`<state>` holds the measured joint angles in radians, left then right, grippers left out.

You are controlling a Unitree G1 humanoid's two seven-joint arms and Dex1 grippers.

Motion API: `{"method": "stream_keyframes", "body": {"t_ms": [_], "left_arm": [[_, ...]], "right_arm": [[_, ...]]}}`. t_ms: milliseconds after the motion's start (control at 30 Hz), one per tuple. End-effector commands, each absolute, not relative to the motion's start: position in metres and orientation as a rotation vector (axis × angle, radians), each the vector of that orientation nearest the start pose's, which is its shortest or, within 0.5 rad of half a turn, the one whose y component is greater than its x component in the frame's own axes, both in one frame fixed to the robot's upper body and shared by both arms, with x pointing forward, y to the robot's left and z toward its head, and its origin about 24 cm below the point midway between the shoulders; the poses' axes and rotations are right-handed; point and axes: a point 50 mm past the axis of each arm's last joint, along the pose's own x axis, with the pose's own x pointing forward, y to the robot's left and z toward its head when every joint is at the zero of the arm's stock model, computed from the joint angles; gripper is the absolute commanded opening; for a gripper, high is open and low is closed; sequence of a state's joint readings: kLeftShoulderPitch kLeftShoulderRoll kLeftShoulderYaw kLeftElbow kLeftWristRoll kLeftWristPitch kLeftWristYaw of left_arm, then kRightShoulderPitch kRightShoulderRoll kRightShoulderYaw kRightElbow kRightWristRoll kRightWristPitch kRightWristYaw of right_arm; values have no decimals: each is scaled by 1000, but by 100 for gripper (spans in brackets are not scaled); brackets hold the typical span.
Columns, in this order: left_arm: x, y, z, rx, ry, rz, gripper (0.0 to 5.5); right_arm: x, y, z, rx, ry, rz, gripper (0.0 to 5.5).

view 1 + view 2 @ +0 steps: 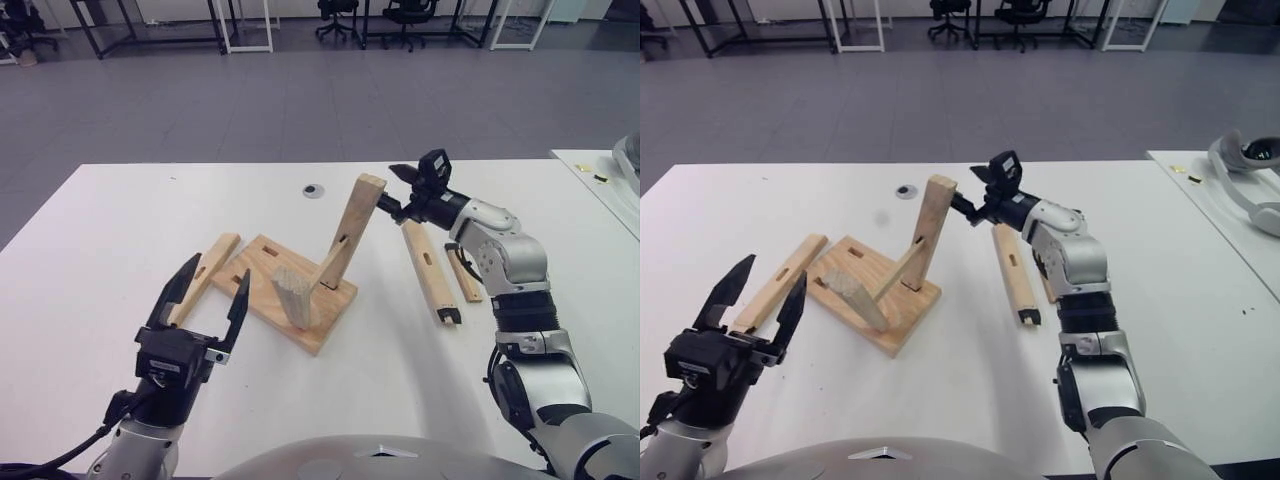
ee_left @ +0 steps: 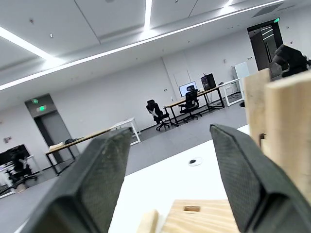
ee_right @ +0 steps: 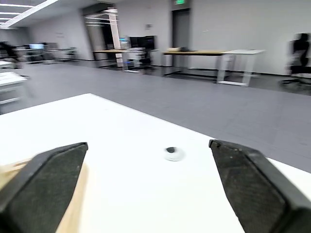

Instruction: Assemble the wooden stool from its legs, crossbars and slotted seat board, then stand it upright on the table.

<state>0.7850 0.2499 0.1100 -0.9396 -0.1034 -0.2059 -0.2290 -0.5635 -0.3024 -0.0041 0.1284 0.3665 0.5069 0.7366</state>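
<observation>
Flat slotted board [image 1: 262, 256] of pale wood on white tabletop [image 1: 100, 230], two square-cut legs [image 1: 350, 232] leaning up from it. Left jaws apart, right jaws apart, both empty.

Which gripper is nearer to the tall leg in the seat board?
Right. The right gripper is beside the top of the tall leg; the left gripper is apart, closer to the robot.
</observation>
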Motion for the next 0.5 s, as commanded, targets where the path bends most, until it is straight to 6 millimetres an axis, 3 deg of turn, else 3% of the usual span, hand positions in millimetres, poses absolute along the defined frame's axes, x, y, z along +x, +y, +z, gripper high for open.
{"method": "stream_keyframes", "body": {"t_ms": [33,167,300,400,500], "left_arm": [[102,199,162,252,-294,-196,294],[103,217,168,226,-244,-320,294],[109,234,178,230,-224,-333,294],[95,206,156,194,-185,-349,294],[90,197,149,192,-185,-333,294]], "right_arm": [[325,-133,140,66,95,924,465],[325,-131,144,66,90,923,465],[326,-132,144,36,88,886,465],[334,-157,160,43,36,762,465],[336,-161,184,61,-49,723,465]]}}
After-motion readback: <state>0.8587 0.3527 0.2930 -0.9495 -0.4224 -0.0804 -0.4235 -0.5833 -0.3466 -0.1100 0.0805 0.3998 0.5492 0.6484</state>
